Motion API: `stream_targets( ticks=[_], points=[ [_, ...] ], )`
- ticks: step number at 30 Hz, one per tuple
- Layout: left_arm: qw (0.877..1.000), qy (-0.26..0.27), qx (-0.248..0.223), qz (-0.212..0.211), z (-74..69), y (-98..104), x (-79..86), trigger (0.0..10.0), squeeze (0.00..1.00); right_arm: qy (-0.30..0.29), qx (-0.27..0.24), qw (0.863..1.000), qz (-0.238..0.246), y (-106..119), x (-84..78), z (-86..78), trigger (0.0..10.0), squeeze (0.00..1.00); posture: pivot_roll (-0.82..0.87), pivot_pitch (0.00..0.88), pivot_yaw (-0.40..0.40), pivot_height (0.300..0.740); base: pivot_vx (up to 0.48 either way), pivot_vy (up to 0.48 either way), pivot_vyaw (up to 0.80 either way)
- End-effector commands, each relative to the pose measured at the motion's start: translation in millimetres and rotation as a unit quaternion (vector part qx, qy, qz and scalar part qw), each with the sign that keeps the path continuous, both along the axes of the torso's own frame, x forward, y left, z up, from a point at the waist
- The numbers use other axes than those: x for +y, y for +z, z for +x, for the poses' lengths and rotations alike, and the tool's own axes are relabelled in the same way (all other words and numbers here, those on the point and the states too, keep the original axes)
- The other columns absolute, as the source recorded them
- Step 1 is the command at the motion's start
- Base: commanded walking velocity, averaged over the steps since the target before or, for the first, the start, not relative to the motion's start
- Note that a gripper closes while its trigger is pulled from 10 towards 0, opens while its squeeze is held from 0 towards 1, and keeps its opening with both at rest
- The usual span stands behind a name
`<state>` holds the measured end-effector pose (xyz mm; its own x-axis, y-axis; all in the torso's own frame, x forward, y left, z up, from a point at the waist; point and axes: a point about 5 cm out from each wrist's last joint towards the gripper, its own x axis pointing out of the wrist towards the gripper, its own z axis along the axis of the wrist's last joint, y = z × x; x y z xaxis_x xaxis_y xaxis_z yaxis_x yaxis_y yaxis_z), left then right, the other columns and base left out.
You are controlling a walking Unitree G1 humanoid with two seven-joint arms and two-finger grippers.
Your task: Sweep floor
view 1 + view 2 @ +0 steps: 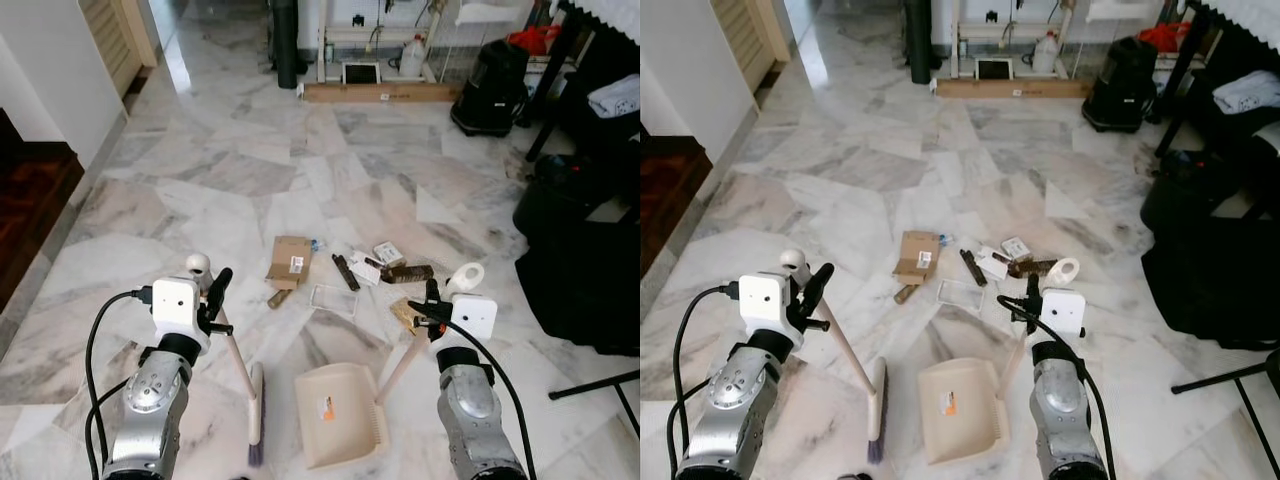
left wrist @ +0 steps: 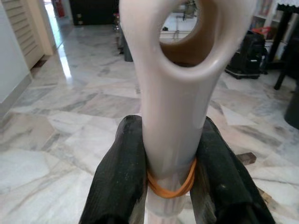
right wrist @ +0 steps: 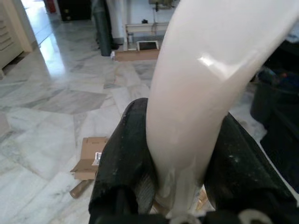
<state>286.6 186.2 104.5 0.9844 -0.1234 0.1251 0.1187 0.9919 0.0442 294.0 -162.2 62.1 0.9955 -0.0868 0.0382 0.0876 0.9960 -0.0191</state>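
My left gripper (image 1: 214, 297) is shut on the cream handle of a hand broom (image 1: 254, 405), whose bristles rest on the marble floor near my feet. My right gripper (image 1: 430, 305) is shut on the handle of a cream dustpan (image 1: 338, 412) lying flat on the floor beside the broom. In the left wrist view the black fingers (image 2: 119, 177) clamp the broom handle (image 2: 173, 116), which has an orange rubber band. The right wrist view shows the dustpan handle (image 3: 196, 98) between the fingers. Litter lies just ahead: a flattened cardboard box (image 1: 289, 260), a clear wrapper (image 1: 333, 298), dark sticks and small packets (image 1: 388, 253).
A black bag (image 1: 578, 280) and dark furniture stand at the right. At the far wall sit a black bin (image 1: 492, 88), a long cardboard box (image 1: 380, 92) and a shelf. A wooden step (image 1: 30, 200) lies at the left. Open marble floor stretches beyond the litter.
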Motion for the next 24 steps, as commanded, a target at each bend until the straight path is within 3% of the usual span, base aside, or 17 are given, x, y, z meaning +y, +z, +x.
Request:
stream_targets(
  ticks=[1, 7, 24],
  points=[
    [1.000, 0.009, -0.024, 0.003, 1.3, 9.9, 5.0, 10.0, 0.00, 0.004, -0.022, 1.000, 0.002, 10.3, 4.2, 4.8, 10.0, 0.00, 0.07, 0.115, -0.036, 0.740, 0.000, 0.000, 0.00],
    [1.000, 0.014, -0.023, -0.001, 1.7, 9.3, 6.2, 10.0, 0.00, 0.007, -0.020, 1.000, 0.002, 10.2, 4.5, 4.9, 10.0, 0.00, 0.07, 0.117, -0.041, 0.740, 0.082, 0.000, 0.00],
    [1.000, 0.015, -0.024, -0.001, 2.2, 9.7, 5.0, 10.0, 0.00, 0.008, -0.024, 1.000, 0.002, 13.4, 3.6, 6.1, 10.0, 0.00, 0.06, 0.123, -0.045, 0.740, 0.336, 0.000, 0.00]
  ],
)
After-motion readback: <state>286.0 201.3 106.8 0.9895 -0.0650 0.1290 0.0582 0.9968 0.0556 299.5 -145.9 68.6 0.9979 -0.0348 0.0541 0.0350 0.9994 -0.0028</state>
